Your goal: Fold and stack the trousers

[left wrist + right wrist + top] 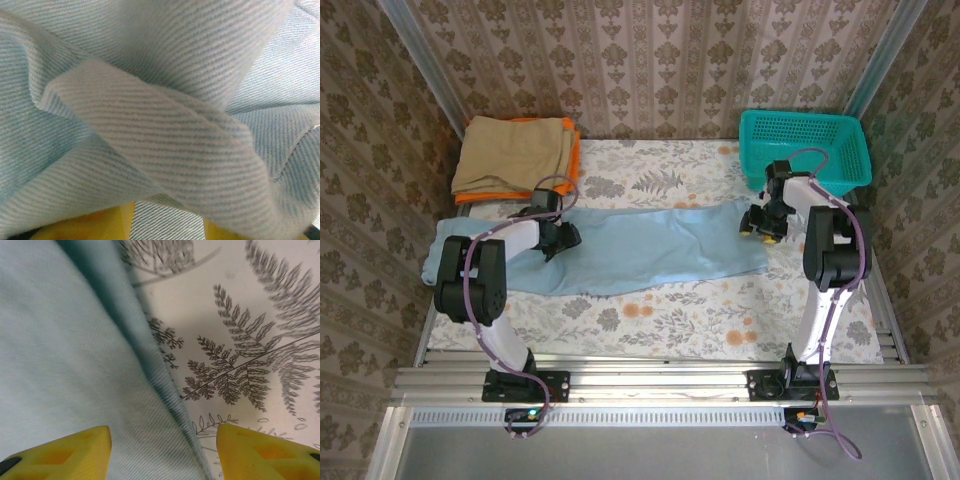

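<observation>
Pale-blue twill, light and limp, made up the trousers [640, 250], which lay stretched left to right across the flowered table [670, 315]. The left gripper [558, 240] sat on their left part, its yellow fingers part open at a raised fold of cloth. The right gripper [160, 452] hung spread over the right end, one finger above the cloth and one above bare table. Such cloth would likely sag and crease between holds, so a doubled edge or hem looked the surest place to take it.
</observation>
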Robot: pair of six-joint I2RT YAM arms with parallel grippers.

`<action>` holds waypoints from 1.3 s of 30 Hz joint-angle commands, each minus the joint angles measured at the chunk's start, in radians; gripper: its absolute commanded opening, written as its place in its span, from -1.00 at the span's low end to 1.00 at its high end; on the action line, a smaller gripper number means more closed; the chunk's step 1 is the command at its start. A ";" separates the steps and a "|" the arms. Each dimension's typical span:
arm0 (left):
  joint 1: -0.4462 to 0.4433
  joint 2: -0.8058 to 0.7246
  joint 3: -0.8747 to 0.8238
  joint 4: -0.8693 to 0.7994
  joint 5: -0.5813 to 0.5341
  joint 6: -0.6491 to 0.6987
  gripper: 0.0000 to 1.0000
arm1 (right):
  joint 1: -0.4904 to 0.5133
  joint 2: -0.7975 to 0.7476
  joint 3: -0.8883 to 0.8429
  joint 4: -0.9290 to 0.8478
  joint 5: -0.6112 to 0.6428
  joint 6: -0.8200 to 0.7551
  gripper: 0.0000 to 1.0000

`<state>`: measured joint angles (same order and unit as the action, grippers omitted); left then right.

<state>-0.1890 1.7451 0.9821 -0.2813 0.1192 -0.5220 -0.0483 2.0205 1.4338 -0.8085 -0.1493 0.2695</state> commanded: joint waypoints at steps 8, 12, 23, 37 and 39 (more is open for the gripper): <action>0.010 -0.047 -0.024 -0.049 -0.013 0.016 -0.19 | 0.002 0.037 -0.020 -0.050 -0.073 -0.020 -0.49; 0.010 -0.071 -0.025 -0.058 -0.011 0.017 -0.19 | 0.000 0.001 -0.054 -0.019 -0.107 0.007 -1.00; 0.007 -0.153 -0.056 -0.053 0.028 0.004 -0.16 | -0.136 -0.345 -0.288 0.072 0.037 0.147 -1.00; 0.023 -0.299 -0.115 -0.091 0.037 0.006 0.14 | -0.202 -0.591 -0.209 -0.059 0.130 0.161 -1.00; 0.031 -0.324 -0.128 -0.105 0.031 0.010 0.18 | -0.198 -0.594 -0.171 -0.083 0.086 0.157 -1.00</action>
<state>-0.1734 1.4586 0.8772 -0.3367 0.1528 -0.5224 -0.2382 1.4597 1.1923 -0.8497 -0.0666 0.4088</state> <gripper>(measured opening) 0.584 0.059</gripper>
